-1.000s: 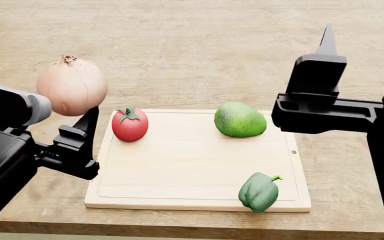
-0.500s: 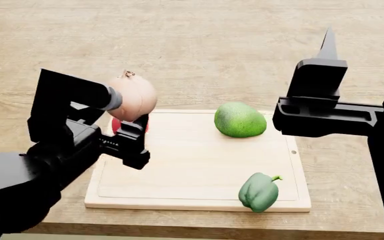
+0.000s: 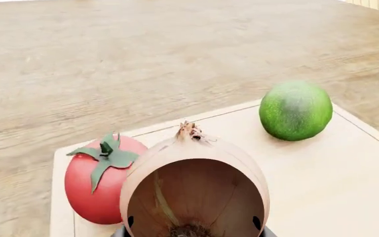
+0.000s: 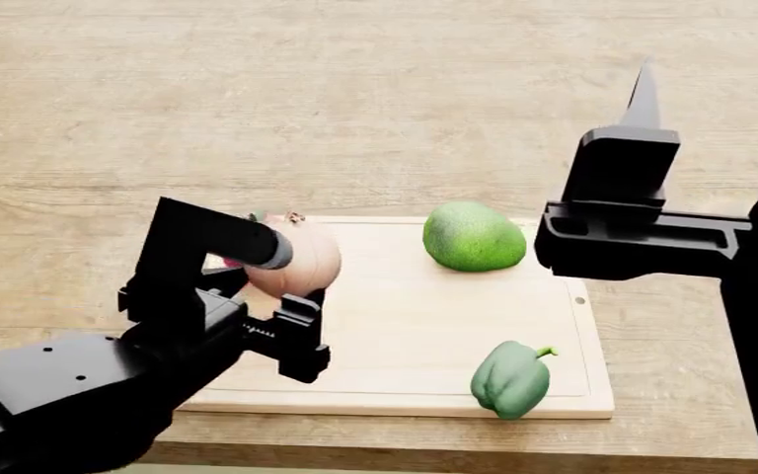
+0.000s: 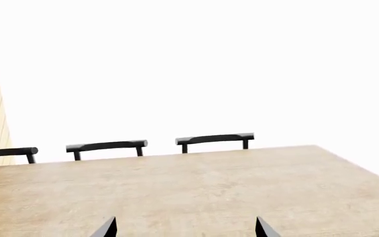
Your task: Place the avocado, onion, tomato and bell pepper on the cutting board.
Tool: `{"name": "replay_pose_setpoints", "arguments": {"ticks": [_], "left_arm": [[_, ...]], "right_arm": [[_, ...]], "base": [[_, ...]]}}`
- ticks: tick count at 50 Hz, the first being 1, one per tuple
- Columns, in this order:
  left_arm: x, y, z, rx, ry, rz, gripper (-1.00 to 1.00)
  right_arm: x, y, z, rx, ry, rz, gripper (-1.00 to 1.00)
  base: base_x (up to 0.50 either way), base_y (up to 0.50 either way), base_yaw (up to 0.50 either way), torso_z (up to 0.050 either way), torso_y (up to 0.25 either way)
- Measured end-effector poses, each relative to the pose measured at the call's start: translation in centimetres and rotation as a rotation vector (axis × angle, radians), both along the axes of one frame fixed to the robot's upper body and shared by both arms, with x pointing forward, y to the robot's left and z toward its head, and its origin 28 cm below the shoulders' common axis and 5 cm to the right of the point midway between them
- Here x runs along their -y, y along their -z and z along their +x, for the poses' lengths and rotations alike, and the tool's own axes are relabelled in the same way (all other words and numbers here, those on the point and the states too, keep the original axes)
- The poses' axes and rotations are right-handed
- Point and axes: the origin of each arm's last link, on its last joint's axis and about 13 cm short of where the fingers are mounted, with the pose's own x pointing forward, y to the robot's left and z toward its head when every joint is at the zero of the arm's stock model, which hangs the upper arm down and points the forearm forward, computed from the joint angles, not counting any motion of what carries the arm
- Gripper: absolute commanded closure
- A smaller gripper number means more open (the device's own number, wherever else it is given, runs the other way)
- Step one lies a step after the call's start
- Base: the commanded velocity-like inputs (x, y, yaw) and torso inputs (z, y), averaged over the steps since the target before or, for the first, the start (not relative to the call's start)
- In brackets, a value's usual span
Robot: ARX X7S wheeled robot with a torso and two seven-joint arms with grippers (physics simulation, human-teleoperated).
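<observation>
My left gripper (image 4: 295, 288) is shut on the onion (image 4: 305, 261), a pale tan-pink bulb, over the far left part of the cutting board (image 4: 406, 316). Whether the onion touches the board cannot be told. In the left wrist view the onion (image 3: 196, 182) fills the foreground. The red tomato (image 3: 96, 185) sits right beside it on the board (image 3: 334, 187). In the head view my left arm hides most of the tomato. The avocado (image 4: 474, 237) lies at the board's far side and the bell pepper (image 4: 511, 379) near its front right corner. My right gripper (image 5: 184, 229) is open, raised right of the board.
The board lies near the front edge of a wooden table (image 4: 379, 89). Three black chair backs (image 5: 214, 139) stand at the table's far side. My right arm (image 4: 643, 242) hangs over the board's right edge.
My left arm has carried the onion rightward and down from left of the board to above its far left part, next to the tomato. The right arm has stayed put.
</observation>
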Motion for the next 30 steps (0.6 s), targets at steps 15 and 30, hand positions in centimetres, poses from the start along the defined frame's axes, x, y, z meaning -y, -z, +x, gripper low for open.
{"name": "replay_pose_setpoints", "arguments": {"ticks": [15,30], "left_arm": [[0.4,1.8,-0.6,-0.043,0.01,-0.002,1.0],[0.6,2.1,-0.9,-0.07,0.006,-0.028,-1.0]], "right_arm": [[0.0,0.2,-0.2,-0.01,-0.004,0.003,-1.0],[-0.1,0.2,-0.3,-0.015,-0.006,0.007,-1.0]], "base": [[0.0,0.0,0.0,0.0,0.0],[0.0,0.0,0.0,0.0,0.0]]}}
